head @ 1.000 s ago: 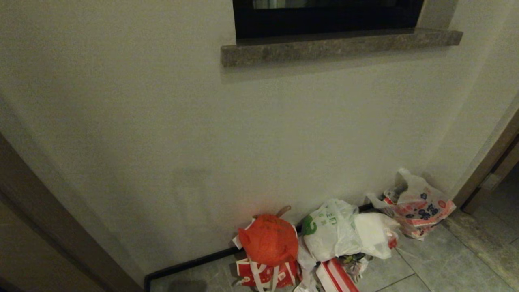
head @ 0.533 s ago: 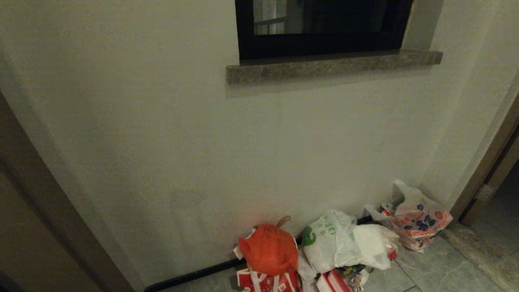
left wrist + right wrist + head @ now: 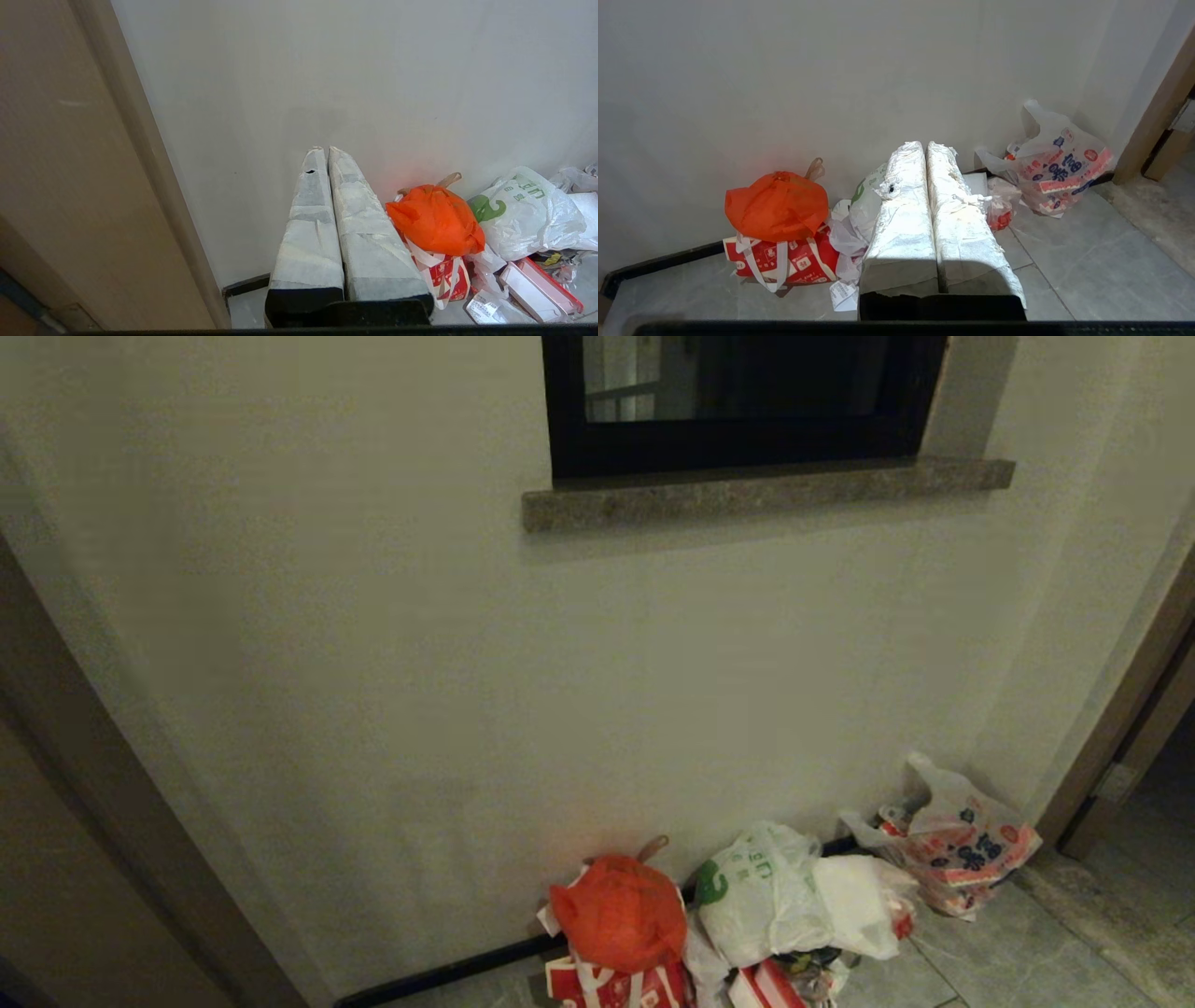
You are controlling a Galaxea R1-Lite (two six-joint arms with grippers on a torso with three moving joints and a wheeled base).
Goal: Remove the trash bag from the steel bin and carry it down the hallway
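The trash bag (image 3: 756, 894), thin white plastic with green print, lies on the hallway floor (image 3: 999, 961) against the wall, in a heap of rubbish; it also shows in the left wrist view (image 3: 523, 212) and partly behind my fingers in the right wrist view (image 3: 866, 205). My left gripper (image 3: 322, 150) is shut and empty, held back from the heap. My right gripper (image 3: 924, 145) is shut and empty too, well short of the bag. The steel bin is out of view. Neither arm shows in the head view.
An orange-red bag (image 3: 616, 910) sits on a red-and-white paper bag (image 3: 784, 261) left of the trash bag. A white bag with red-and-blue print (image 3: 957, 845) lies to its right. Above is a black-framed window (image 3: 747, 401) with stone sill (image 3: 766, 493). Brown door frames (image 3: 1120, 709) flank the wall.
The whole head view has shifted down: the window and sill sit lower and more of the pane shows, the bags sit lower. The camera has tilted up; the bags themselves lie still.
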